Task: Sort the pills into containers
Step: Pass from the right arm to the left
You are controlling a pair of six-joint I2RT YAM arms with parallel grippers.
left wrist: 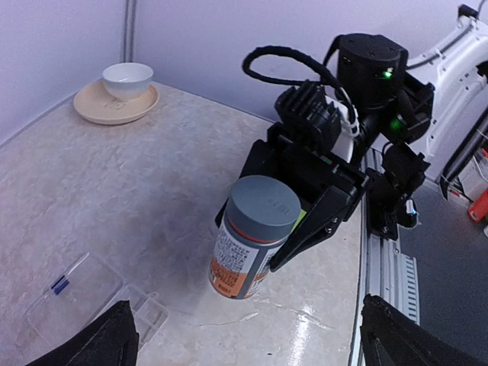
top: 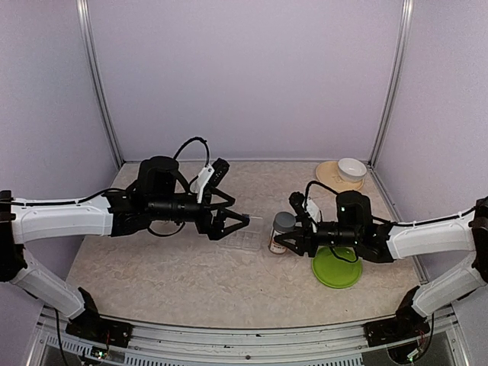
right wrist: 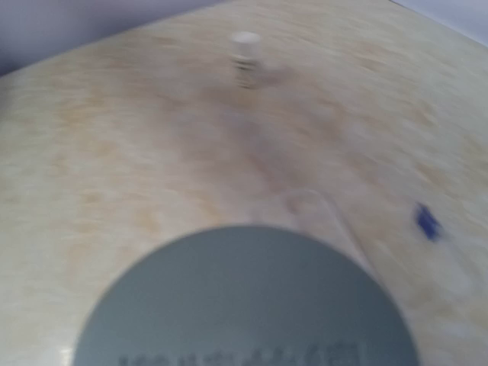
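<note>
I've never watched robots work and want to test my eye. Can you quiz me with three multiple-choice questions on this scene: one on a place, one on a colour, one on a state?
1. Where on the table is the bowl?
A. On a tan plate in the far right corner
B. At the near edge
C. In the far left corner

2. What colour is the cap of the bottle?
A. Red
B. Grey
C. White

3. What is the right gripper doing?
A. It is open and empty
B. It is pinching a spoon
C. It is shut on the bottle

Answers:
1. A, since the top view shows the bowl on the tan plate by the back right corner.
2. B, since the left wrist view shows a grey cap.
3. C, since its fingers clasp the bottle's sides.
</note>
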